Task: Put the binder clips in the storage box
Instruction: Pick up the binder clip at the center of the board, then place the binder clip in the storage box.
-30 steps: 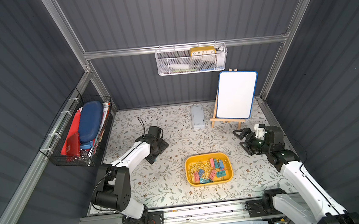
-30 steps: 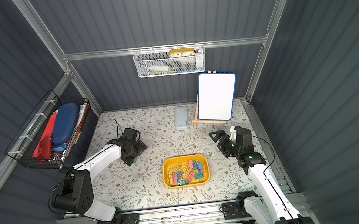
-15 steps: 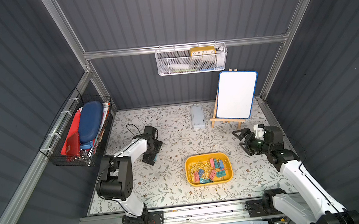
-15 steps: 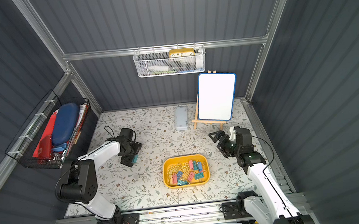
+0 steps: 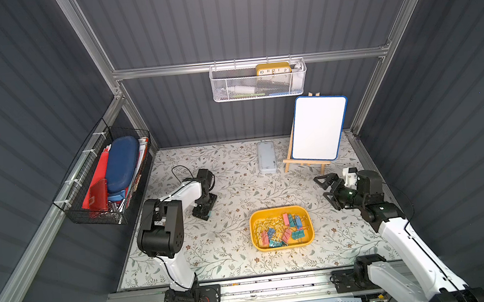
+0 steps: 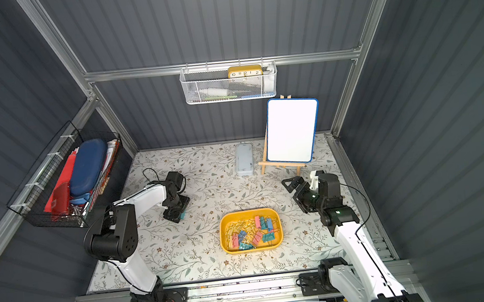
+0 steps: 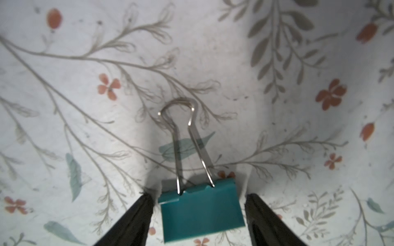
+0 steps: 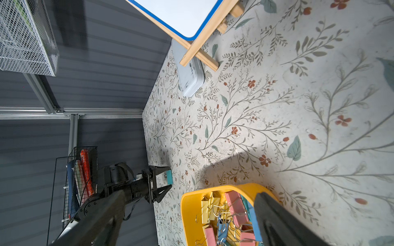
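Teal and flat on the floral mat (image 7: 277, 106), one binder clip (image 7: 200, 210) is lying between the left gripper's (image 7: 198, 194) spread jaws, unpinched, while the other binder clips (image 5: 283, 228) are sitting in the yellow storage box (image 5: 283, 246) and the right gripper (image 5: 323, 188) is hovering wide open nearby.

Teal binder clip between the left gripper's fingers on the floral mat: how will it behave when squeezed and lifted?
The small teal folded-metal binder clip is probably rigid and light. Its smooth painted sides may slip in the left gripper. The thin wire handles likely swing loosely.
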You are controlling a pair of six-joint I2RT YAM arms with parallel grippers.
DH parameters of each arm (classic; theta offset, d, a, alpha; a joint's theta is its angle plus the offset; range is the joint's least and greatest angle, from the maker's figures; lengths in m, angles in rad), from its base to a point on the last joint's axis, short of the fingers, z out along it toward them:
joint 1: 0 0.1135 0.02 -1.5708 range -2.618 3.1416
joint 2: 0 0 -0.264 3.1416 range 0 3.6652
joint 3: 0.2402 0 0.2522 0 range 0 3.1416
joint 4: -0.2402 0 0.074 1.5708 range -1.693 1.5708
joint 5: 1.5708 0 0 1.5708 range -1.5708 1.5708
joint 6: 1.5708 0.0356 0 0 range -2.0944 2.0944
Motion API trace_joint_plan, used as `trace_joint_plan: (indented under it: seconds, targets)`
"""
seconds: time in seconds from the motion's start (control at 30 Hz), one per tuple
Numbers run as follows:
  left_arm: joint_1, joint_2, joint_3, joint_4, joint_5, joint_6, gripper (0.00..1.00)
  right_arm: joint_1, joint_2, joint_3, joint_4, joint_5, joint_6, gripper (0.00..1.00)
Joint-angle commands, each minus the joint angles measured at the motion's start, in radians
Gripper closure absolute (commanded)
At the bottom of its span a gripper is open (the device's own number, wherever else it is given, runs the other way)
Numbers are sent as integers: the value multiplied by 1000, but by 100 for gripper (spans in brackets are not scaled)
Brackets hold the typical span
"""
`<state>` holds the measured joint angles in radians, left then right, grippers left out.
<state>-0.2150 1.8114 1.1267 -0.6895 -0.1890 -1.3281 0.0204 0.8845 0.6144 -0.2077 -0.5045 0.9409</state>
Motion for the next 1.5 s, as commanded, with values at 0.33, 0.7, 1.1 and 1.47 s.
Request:
trace_joint_plan:
  seconds: [0.33, 0.7, 1.1, 1.47]
  targets:
    - [12, 5, -18, -1, -23, 68, 66, -4, -15, 0, -18, 10, -21, 1]
    - [-137, -299, -9, 162, 143, 388, 62, -3, 11, 0, 14, 24, -8, 1]
    - [-546, -399, 25, 149, 125, 364, 65, -3, 73, 21, 34, -12, -4, 1]
    - [-830, -394, -55, 285, 146, 336, 61, -4, 104, 32, 48, -22, 1, 1]
